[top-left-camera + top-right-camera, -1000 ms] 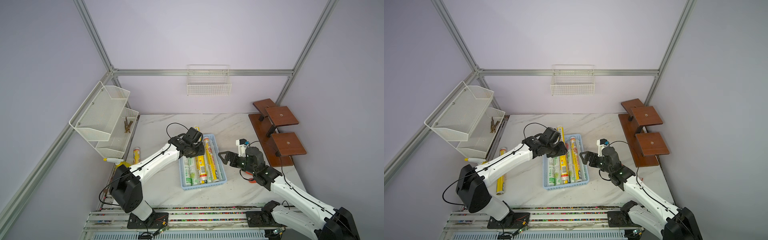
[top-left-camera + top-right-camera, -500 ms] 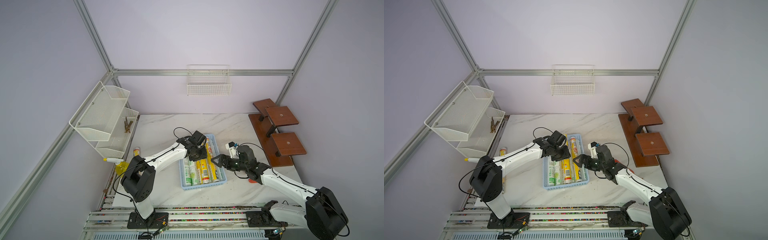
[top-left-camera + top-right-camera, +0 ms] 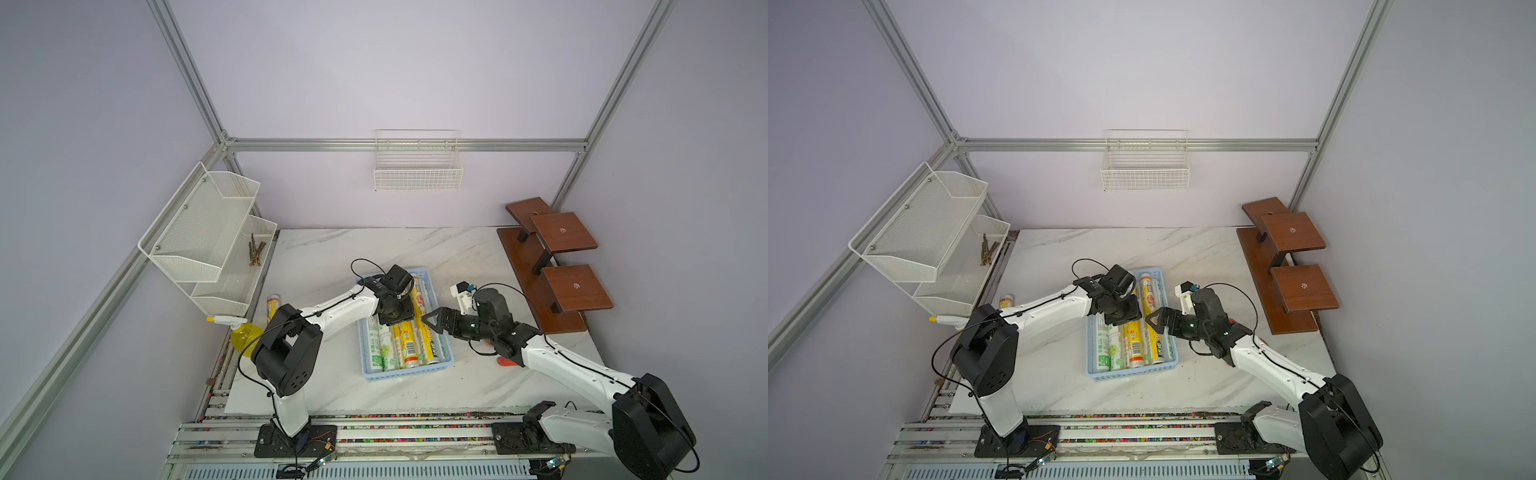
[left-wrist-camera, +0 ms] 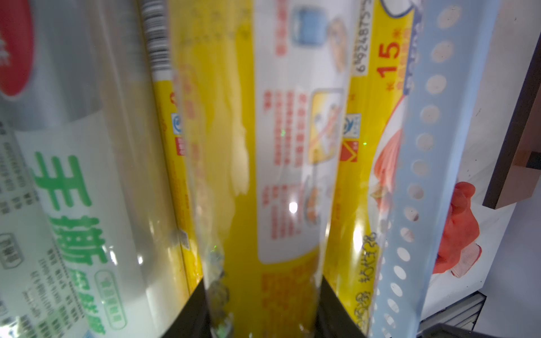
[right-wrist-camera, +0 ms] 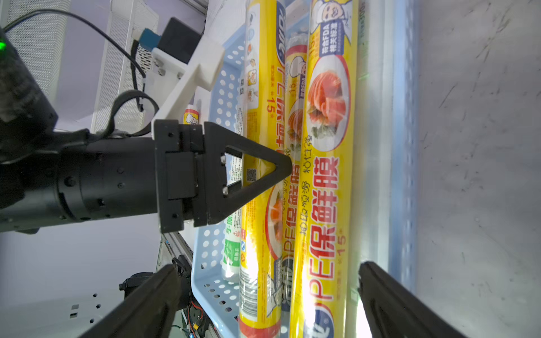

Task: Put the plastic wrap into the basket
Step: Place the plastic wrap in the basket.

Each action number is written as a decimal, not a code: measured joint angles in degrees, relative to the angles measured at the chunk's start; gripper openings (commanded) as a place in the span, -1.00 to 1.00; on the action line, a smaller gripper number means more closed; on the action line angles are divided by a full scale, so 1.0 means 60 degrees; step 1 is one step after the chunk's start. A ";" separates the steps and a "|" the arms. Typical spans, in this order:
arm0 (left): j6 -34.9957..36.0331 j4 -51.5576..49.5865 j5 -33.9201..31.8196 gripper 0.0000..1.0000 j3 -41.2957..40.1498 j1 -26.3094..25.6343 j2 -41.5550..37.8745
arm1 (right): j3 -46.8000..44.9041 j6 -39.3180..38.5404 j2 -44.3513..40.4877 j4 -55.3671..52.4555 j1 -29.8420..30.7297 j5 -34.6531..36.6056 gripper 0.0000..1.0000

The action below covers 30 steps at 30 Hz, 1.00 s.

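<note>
One stray roll (image 3: 272, 302) lies on the worktop (image 3: 332, 257) at left. Mid-scene the left pincer (image 4: 260, 322) is clamped on a yellow roll (image 4: 263, 175) low in the basket (image 3: 403, 375), so letting go looks like the next move. Just right of it, the right pincer (image 3: 430, 324) gapes wide, empty.

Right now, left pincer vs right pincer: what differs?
Left pincer is shut on a yellow roll; right pincer is open, holding nothing. Left pincer is over the basket's middle; right pincer is at its right rim. Both are black and down at the basket.
</note>
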 measured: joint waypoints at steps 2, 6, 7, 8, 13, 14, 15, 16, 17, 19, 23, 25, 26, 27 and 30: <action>0.0000 -0.0004 0.0025 -0.23 0.0000 0.0007 0.0015 | 0.0000 0.0000 0.0000 -0.0004 0.0000 0.0022 0.99; -0.0011 -0.0004 0.0069 -0.10 0.0000 0.0007 0.0033 | 0.0000 0.0004 0.0000 -0.0036 0.0000 0.0055 0.99; -0.0007 -0.0004 0.0069 -0.09 0.0000 0.0007 0.0033 | 0.0000 0.0004 0.0000 -0.0040 0.0000 0.0076 0.99; -0.0011 -0.0007 0.0069 -0.07 0.0000 0.0007 0.0033 | 0.0000 0.0007 0.0000 -0.0044 0.0000 0.0098 0.99; -0.0015 -0.0208 0.0204 0.05 0.0000 0.0000 0.0033 | 0.0000 0.0040 0.0000 -0.0051 0.0000 0.0270 0.99; -0.0015 -0.0262 0.0237 0.06 0.0000 -0.0007 0.0033 | 0.0000 0.0047 0.0000 -0.0055 0.0000 0.0284 0.99; -0.0011 -0.0302 0.0284 0.07 0.0000 -0.0007 0.0029 | -0.0004 0.0058 -0.0004 -0.0055 0.0000 0.0321 0.99; -0.0011 -0.0331 0.0302 0.08 0.0000 -0.0007 0.0029 | -0.0004 0.0084 -0.0011 -0.0055 0.0000 0.0368 0.99; -0.0007 -0.0357 0.0317 0.08 0.0000 -0.0007 0.0029 | -0.0004 0.0102 -0.0022 -0.0055 0.0000 0.0412 0.99; -0.0007 -0.0426 0.0317 0.08 0.0000 -0.0011 0.0025 | -0.0011 0.0149 -0.0080 -0.0062 0.0000 0.0492 0.99; 0.0015 -0.0576 0.0306 0.08 0.0000 -0.0011 -0.0055 | -0.0011 0.0186 -0.0226 -0.0062 0.0000 0.0576 0.99; 0.0026 -0.0718 0.0240 0.09 0.0007 -0.0011 -0.0189 | -0.0011 0.0197 -0.0280 -0.0062 0.0000 0.0597 0.99; 0.0033 -0.0816 0.0146 0.10 0.0011 -0.0011 -0.0313 | -0.0011 0.0197 -0.0302 -0.0062 0.0000 0.0601 0.99; 0.0047 -0.0911 0.0025 0.10 0.0011 -0.0011 -0.0452 | -0.0011 0.0197 -0.0328 -0.0066 0.0000 0.0601 0.99; 0.0127 -0.1144 -0.0481 0.11 0.0011 -0.0011 -0.1096 | -0.0011 0.0219 -0.0510 -0.0062 0.0000 0.0586 0.99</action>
